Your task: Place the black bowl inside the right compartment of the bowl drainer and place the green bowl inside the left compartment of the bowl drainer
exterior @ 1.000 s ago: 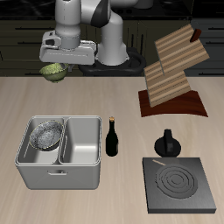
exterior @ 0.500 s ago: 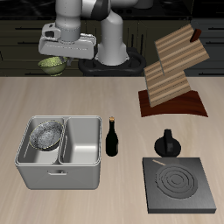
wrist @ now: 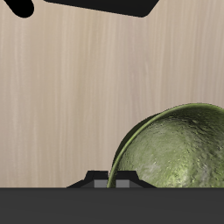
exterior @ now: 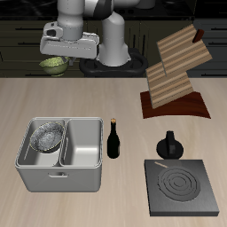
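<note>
The green bowl (exterior: 55,66) hangs in the air well above the table's back part, with my gripper (exterior: 55,58) shut on its rim. Up close in the wrist view, the green bowl (wrist: 171,149) shows its mottled olive inside, and its rim runs in between my jaws; bare wooden table lies far below it. The black bowl (exterior: 44,136) lies inside the left compartment of the bowl drainer (exterior: 60,173). The drainer's other compartment (exterior: 82,143) holds nothing. The drainer stands near the table's front edge, far below and in front of my gripper.
A dark wine bottle (exterior: 113,137) stands upright close beside the drainer. A wooden rack (exterior: 173,75) stands at the back. A black moka pot (exterior: 168,144) sits next to a flat black stove burner (exterior: 183,186) near the front edge.
My gripper has risen a little with the green bowl since a second ago, then held almost still. The black bowl and drainer have not moved.
</note>
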